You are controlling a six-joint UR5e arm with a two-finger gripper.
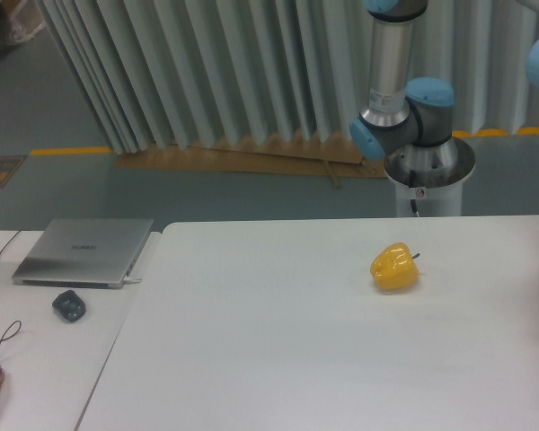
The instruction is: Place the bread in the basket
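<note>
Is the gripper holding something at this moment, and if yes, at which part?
It cannot be told: the gripper is outside the picture. Only the arm shows, above its base. The yellow pepper lies alone on the table.

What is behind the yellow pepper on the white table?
Behind the yellow pepper stands the robot's base, then pleated curtains. No bread or basket shows.

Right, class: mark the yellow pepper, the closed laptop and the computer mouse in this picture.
yellow pepper (pixel 394 268): fixed camera view, on its glossy front face.
closed laptop (pixel 83 250): fixed camera view, on the middle of its grey lid.
computer mouse (pixel 69 305): fixed camera view, on its dark top.
</note>
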